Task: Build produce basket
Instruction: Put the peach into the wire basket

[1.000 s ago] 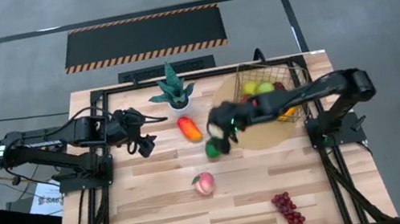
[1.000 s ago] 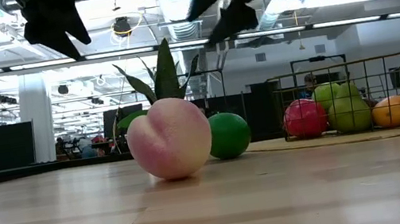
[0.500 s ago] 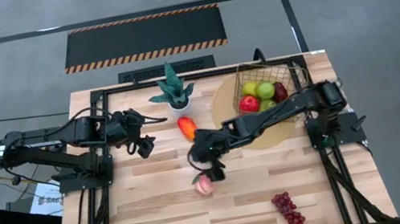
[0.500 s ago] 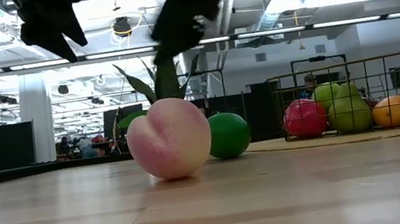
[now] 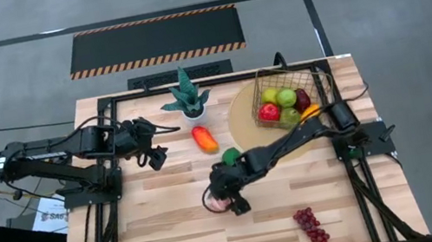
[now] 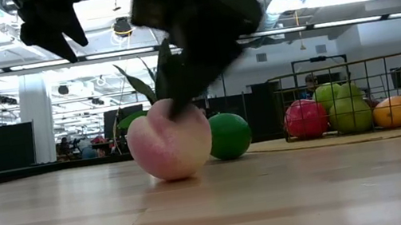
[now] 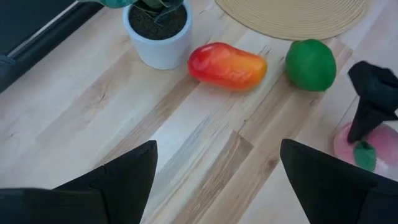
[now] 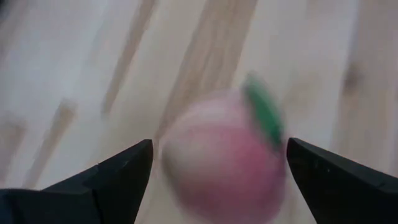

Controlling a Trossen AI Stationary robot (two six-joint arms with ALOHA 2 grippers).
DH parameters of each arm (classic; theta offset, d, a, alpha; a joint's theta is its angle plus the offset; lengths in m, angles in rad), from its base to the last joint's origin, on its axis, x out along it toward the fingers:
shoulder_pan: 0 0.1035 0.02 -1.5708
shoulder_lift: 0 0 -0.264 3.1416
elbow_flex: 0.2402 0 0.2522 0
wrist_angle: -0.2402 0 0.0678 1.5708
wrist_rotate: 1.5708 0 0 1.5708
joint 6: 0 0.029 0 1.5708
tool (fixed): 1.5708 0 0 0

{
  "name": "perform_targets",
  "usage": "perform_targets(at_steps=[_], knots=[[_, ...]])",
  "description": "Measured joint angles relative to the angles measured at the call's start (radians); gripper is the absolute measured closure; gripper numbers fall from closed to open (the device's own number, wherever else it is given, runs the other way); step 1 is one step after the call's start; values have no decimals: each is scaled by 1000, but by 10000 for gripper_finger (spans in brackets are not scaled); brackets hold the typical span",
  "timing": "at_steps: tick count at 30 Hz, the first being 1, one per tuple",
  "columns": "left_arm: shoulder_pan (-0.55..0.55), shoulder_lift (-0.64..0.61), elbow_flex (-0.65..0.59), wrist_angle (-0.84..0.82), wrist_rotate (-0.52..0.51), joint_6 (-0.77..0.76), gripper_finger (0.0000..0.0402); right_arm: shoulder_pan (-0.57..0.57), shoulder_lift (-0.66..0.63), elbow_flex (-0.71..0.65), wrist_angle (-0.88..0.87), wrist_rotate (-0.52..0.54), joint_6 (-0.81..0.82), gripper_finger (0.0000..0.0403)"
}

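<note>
One basket [image 5: 297, 90] stands on the round mat [image 5: 241, 112] at the table's far right, holding a red apple [image 5: 268, 112], two green apples [image 5: 285, 98] and a partly hidden orange piece at its near edge. Loose on the table lie one mango [image 5: 204, 139], one green avocado [image 5: 231, 155], one peach [image 5: 215, 198] and one bunch of grapes [image 5: 310, 226]. The right gripper [image 5: 227, 196] has swung from the mat down over the peach since a second ago; its fingers stand wide apart on either side of the fruit, not closed on it. The arm hides most of the peach from above. The left gripper [image 5: 153, 152] hangs near the potted plant [image 5: 186, 98], partly open and holding nothing.
</note>
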State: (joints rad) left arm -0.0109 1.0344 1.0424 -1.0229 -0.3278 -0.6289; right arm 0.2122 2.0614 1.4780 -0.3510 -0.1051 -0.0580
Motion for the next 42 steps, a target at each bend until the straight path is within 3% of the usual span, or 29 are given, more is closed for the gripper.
perform_targets(at_steps=[9,20,27,33,42], knots=[[0,-1,0,7,-28,3,74,-7,39,2,49,4,31,20],[0,0,0,4,-19,18,74,-7,31,1,29,10,101,111],[0,0,0,0,-4,44,74,-35,-73,-1,14,10,143,108],[0,0,0,1,1,44,74,-90,-243,-2,-65,114,221,107],[0,0,0,3,-17,28,74,-160,-497,0,-328,437,361,107]])
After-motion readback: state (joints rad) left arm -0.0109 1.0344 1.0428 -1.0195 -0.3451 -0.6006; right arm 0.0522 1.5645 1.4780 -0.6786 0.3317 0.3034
